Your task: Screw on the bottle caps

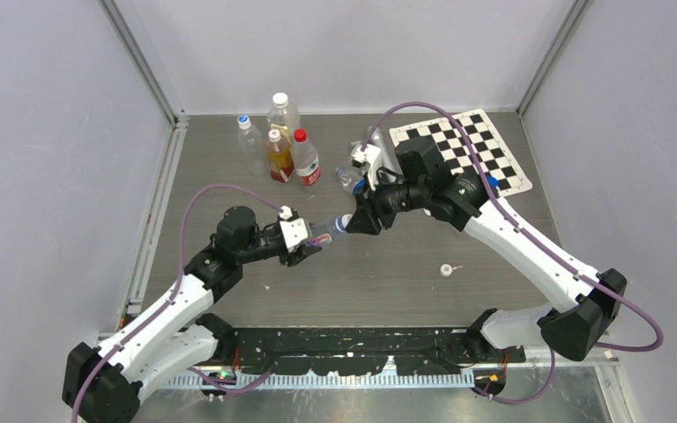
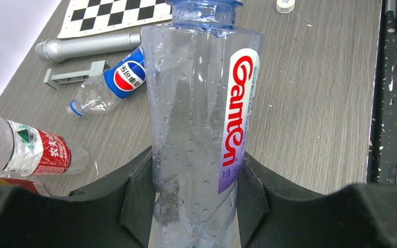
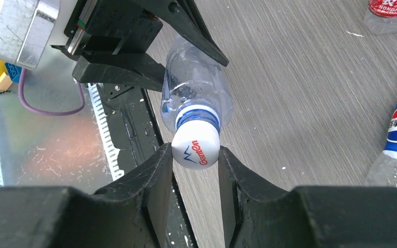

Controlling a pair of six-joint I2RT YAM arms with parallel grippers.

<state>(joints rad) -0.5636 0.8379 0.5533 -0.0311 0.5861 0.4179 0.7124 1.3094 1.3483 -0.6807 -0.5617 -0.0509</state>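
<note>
While the left pincer [image 2: 195,170] grips a clear plastic bottle [image 2: 196,93], the right pincer [image 3: 195,160] pinches its round white cap [image 3: 196,146]; a blue-labelled bottle [image 2: 111,85] lies capless.

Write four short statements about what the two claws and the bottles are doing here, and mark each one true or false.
1. The left claw grips the Ganten bottle by its body. True.
2. The right claw is open and empty. False: it is shut on the white cap at that bottle's neck.
3. The Pepsi bottle stands upright. False: it lies on its side on the table.
4. A loose cap lies on the table. True.
</note>
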